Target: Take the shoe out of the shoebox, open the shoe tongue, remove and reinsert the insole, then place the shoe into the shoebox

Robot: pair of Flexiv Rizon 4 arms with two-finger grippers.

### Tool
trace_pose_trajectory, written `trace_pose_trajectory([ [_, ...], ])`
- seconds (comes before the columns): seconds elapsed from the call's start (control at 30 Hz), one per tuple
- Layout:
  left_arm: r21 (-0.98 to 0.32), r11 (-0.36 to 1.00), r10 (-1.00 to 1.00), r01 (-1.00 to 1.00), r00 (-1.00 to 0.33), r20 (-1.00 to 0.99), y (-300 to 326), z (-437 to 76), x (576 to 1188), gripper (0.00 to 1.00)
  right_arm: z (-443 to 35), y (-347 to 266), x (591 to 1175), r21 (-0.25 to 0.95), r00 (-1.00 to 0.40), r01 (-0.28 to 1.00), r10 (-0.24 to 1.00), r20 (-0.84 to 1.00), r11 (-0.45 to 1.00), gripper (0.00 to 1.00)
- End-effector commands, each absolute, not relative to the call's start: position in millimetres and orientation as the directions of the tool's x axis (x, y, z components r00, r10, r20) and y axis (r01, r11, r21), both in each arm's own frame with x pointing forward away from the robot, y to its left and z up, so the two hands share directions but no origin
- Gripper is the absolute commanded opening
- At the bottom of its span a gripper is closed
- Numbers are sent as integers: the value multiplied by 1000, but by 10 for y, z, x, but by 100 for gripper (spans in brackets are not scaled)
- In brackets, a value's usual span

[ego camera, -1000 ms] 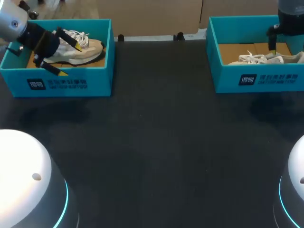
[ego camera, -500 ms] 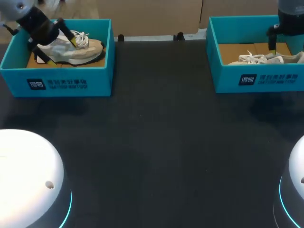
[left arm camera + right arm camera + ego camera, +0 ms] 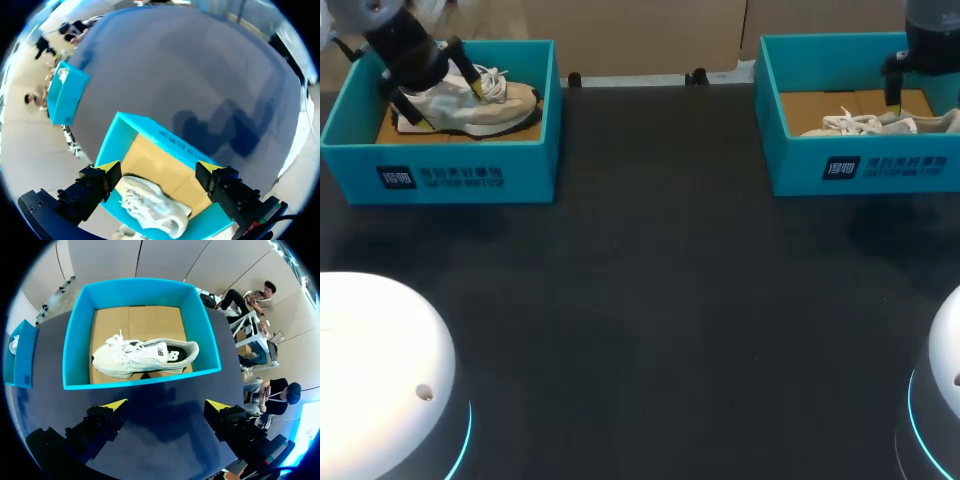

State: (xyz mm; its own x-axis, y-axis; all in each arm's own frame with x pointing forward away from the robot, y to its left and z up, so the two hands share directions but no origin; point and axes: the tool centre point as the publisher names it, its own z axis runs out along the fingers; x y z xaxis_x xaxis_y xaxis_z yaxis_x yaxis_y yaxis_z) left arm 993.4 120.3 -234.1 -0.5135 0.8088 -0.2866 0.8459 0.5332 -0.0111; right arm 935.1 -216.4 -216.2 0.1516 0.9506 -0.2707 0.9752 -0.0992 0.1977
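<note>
Head view: we are judging task barely begun. Both shoes lying inside boxes at far corners of table (image 3: 650,280), neither lifted out; tongue, insole and return all remaining.

Left hand (image 3: 440,105) hovering above left box (image 3: 470,165), fingers wide, over left shoe (image 3: 500,105), no grip showing.

Right hand (image 3: 166,405) hovering above right box (image 3: 75,355), fingers wide, holding nothing.

Right shoe (image 3: 145,357) white, laced, seemingly sitting upright. Left shoe beige-white, seemingly sitting upright, laces loose.
</note>
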Motion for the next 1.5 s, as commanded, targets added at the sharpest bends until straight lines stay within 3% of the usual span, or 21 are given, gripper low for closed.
trace_pose_trajectory([
  [0.03,23,500,833,866,-474,-285,1332,-2253,10057,100,-2163,-2168,9348,198,151,975,951,-271,-99,100],
  [0.23,47,433,877,900,-409,-251,1526,-2222,10301,100,-2163,-2168,9348,198,151,975,951,-271,-99,100],
  [0.9,269,2,998,963,16,-63,2199,-2437,10896,100,-2163,-2168,9348,198,151,975,951,-271,-99,100],
  [1.5,204,-61,996,977,46,76,2415,-2619,11424,100,-2163,-2168,9348,198,151,975,951,-271,-99,100],
])
